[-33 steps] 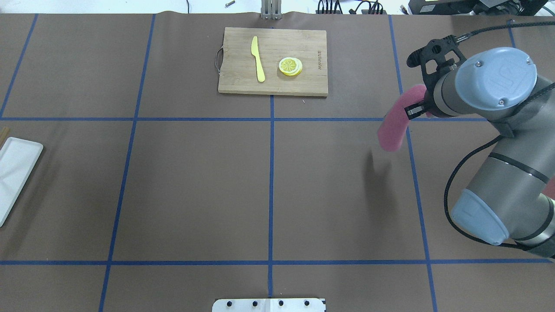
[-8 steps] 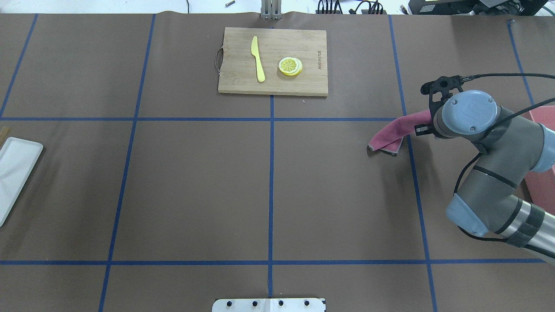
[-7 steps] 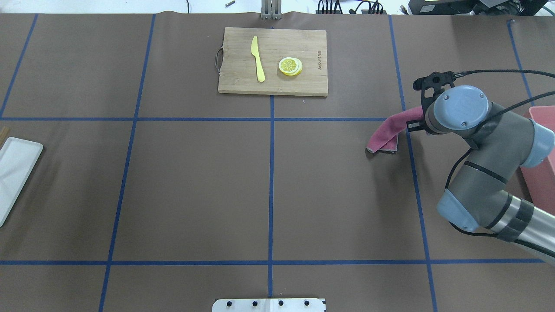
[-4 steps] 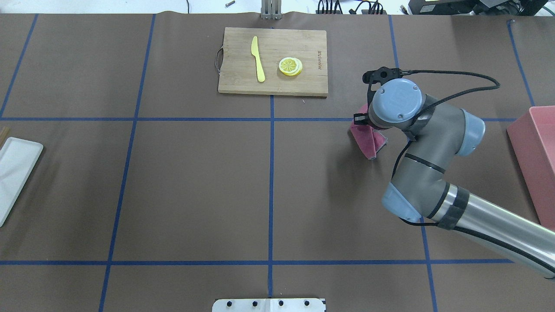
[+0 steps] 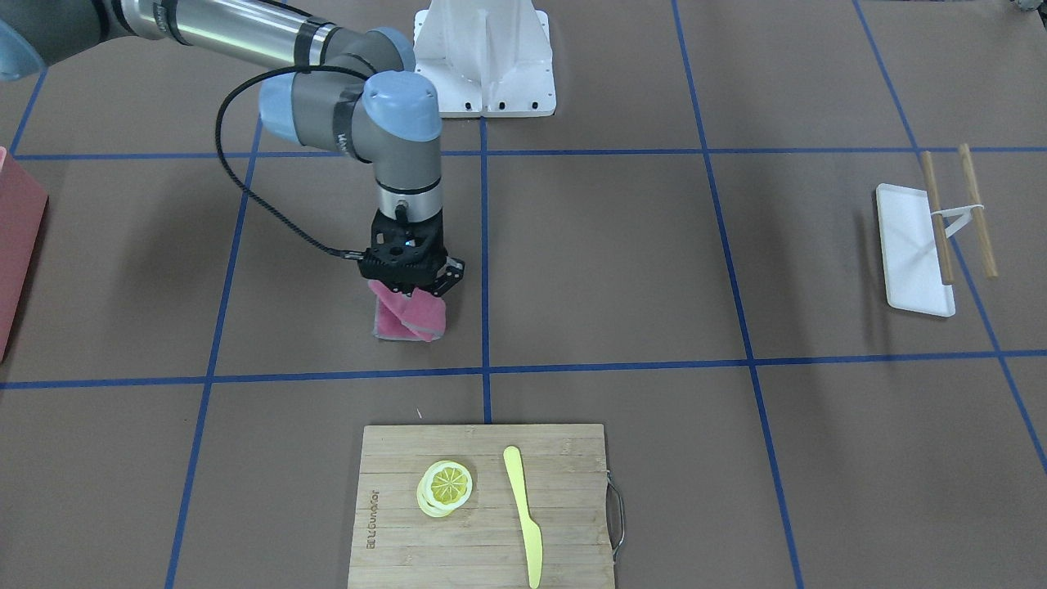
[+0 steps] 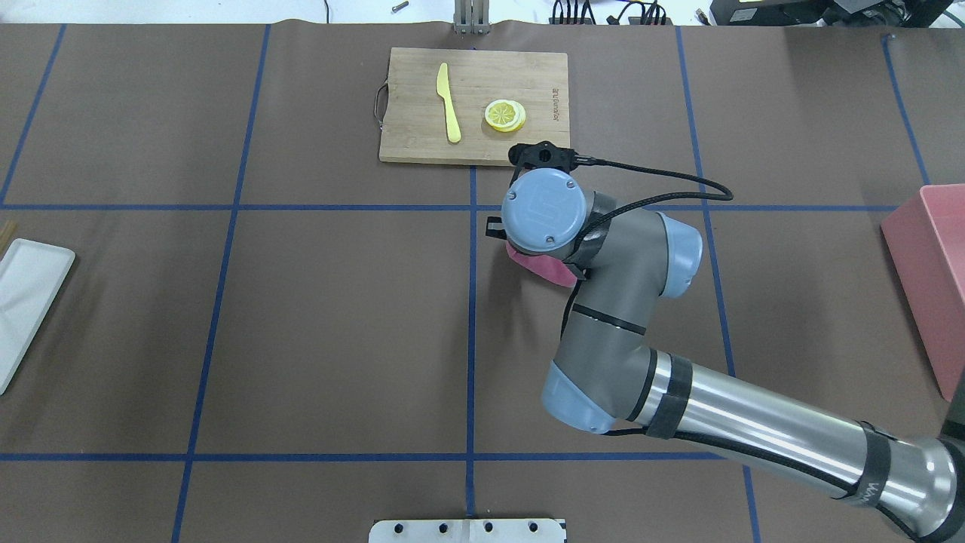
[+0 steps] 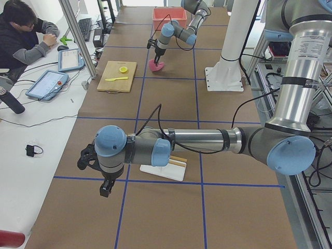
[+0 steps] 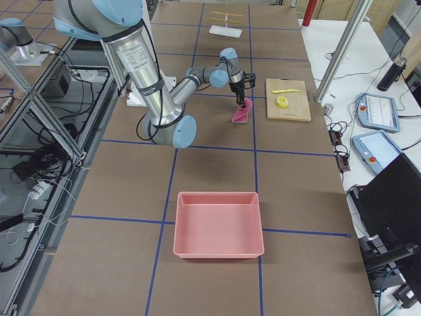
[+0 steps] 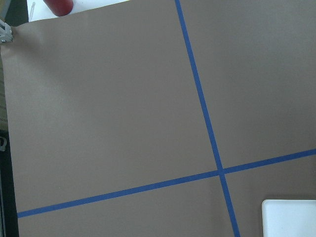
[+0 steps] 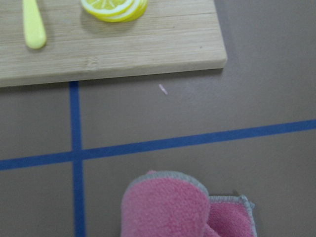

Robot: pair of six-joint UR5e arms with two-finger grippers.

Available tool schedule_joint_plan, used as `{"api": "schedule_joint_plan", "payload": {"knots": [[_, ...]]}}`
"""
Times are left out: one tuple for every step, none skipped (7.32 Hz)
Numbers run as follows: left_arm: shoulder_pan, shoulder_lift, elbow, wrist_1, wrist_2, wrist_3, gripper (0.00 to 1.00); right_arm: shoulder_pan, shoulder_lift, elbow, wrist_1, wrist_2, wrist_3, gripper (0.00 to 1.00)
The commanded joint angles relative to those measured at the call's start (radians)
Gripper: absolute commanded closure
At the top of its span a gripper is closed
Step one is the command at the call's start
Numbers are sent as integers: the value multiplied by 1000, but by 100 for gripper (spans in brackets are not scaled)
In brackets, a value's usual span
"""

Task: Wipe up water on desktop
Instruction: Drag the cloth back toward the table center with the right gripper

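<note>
In the front-facing view, the right gripper [image 5: 411,282] points straight down, fingers closed on the top of a pink cloth [image 5: 406,321]. The cloth's lower fold rests on the desktop [image 5: 613,245] just beside the central blue tape line [image 5: 484,213], near the bamboo cutting board [image 5: 483,540] with lemon slices [image 5: 446,487] and a yellow knife [image 5: 524,511]. Overhead, the wrist of the right arm [image 6: 618,256] covers that gripper and only a corner of the cloth shows beneath it. In the exterior left view the left gripper [image 7: 106,185] hangs above the desktop near a white tray [image 7: 158,171], open or closed I cannot tell; the right wrist camera shows the cloth's grey-edged fold lying on the brown surface.
</note>
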Motion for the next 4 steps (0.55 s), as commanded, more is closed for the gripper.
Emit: {"api": "schedule_joint_plan", "payload": {"knots": [[0,2,-1,0,0,1,2,-63,149,-127,-3,-64,119,100],[0,11,-4,-1,0,1,2,-62,168,-146,-6,-66,118,100],[0,13,-3,-1,0,1,2,-51,169,-129,-36,-60,99,100],[0,13,-3,-1,0,2,2,-24,158,-52,-117,-31,55,100]]}}
